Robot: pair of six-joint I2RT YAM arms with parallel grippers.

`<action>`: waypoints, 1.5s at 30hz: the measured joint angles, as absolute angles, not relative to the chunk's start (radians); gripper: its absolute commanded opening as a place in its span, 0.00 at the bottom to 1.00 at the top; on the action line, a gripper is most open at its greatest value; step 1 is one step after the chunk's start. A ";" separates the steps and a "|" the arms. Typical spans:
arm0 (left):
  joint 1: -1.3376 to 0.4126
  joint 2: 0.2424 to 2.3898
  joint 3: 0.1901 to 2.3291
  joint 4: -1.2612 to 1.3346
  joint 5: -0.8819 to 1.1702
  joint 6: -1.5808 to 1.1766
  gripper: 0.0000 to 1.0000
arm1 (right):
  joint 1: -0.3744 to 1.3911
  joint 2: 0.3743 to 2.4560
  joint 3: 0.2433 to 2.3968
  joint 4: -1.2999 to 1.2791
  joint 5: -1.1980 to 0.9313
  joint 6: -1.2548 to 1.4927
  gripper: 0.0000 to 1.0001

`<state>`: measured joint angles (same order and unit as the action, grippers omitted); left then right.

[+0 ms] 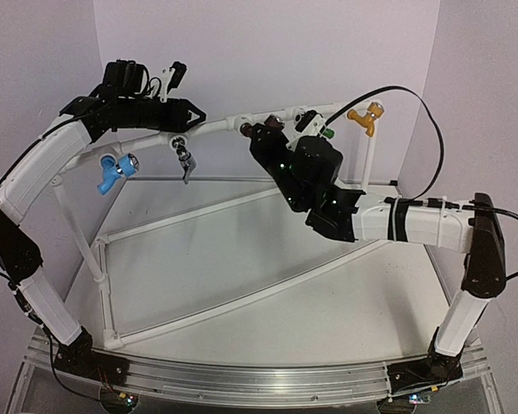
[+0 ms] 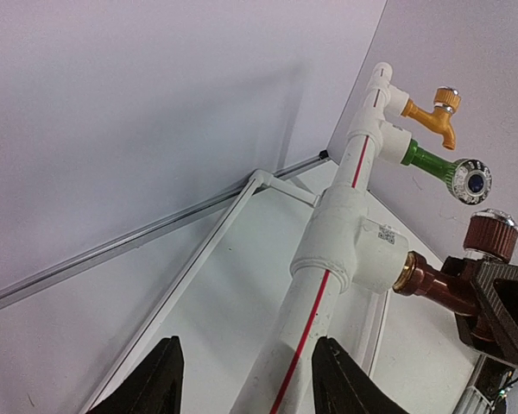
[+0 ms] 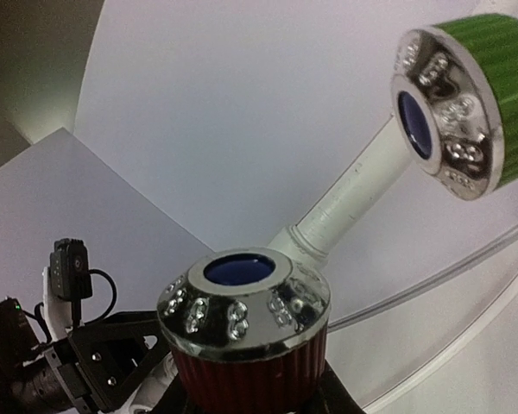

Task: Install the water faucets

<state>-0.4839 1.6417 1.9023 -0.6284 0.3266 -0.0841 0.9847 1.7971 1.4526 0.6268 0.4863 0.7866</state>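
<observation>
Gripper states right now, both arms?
Left gripper: open, nothing between its fingers.
Right gripper: shut on the dark brown faucet.

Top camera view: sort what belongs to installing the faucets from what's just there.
Job: brown faucet in the right pincer, blue faucet, chrome faucet, green faucet, orange faucet, white pipe frame.
Just there: black cable, metal rail.

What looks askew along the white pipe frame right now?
The green plastic faucet is rolled: its silvery-capped knob faces sideways, while the orange faucet and the dark brown faucet carry theirs on top. Nothing looks spilled or broken.
</observation>
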 measured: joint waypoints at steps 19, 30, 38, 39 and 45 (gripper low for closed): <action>-0.512 1.604 1.863 -0.658 0.344 -0.157 0.54 | 0.995 1.669 1.298 0.513 0.474 0.906 0.73; -0.510 1.603 1.863 -0.662 0.360 -0.162 0.53 | 0.964 1.572 1.184 0.550 0.410 0.798 0.98; -0.510 1.603 1.863 -0.662 0.363 -0.160 0.54 | 0.963 1.419 1.160 0.482 0.297 0.754 0.98; -0.510 1.603 1.863 -0.663 0.363 -0.159 0.54 | 0.963 1.388 1.155 0.448 0.286 0.748 0.98; -0.510 1.603 1.863 -0.662 0.364 -0.157 0.54 | 0.965 1.278 1.216 0.135 0.263 0.603 0.98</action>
<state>-0.5098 1.6028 1.8626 -0.6624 0.3641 -0.1574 0.9654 1.2778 1.2162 0.1354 0.2633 0.6031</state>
